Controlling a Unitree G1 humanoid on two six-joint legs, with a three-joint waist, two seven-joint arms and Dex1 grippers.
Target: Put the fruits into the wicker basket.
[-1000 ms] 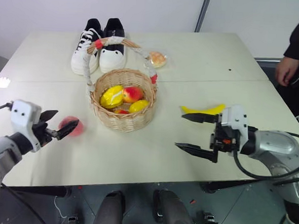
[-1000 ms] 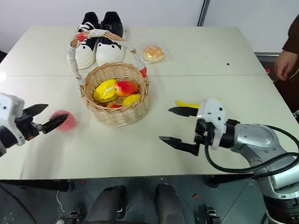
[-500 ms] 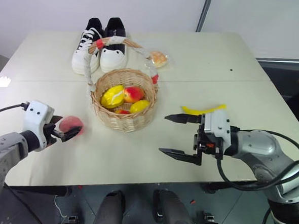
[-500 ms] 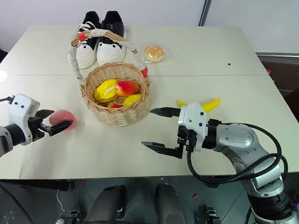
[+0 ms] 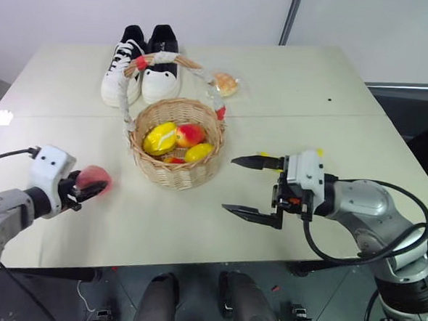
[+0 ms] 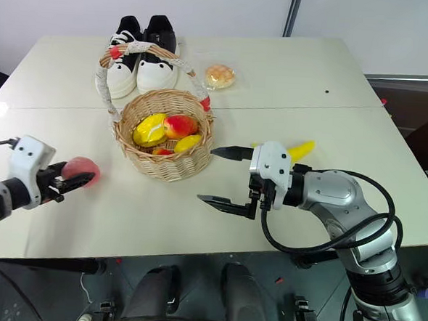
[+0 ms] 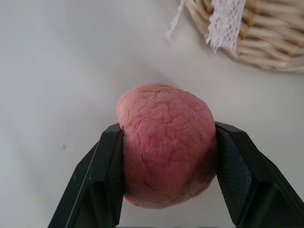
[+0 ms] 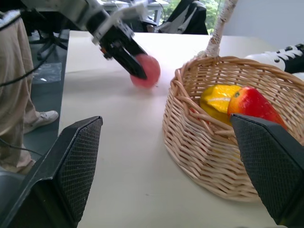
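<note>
At frame centre the wicker basket sits on the table. Right of centre, the right gripper hovers with fingers spread wide, the banana behind it. At lower left, the left gripper pinches the peach.

Pink peach left of wicker basket; yellow banana right, on table.

A pale cream table with a seam across its middle stands before a plain white wall. A grey vertical post divides the wall. Dark grey floor lies beside the table.
</note>
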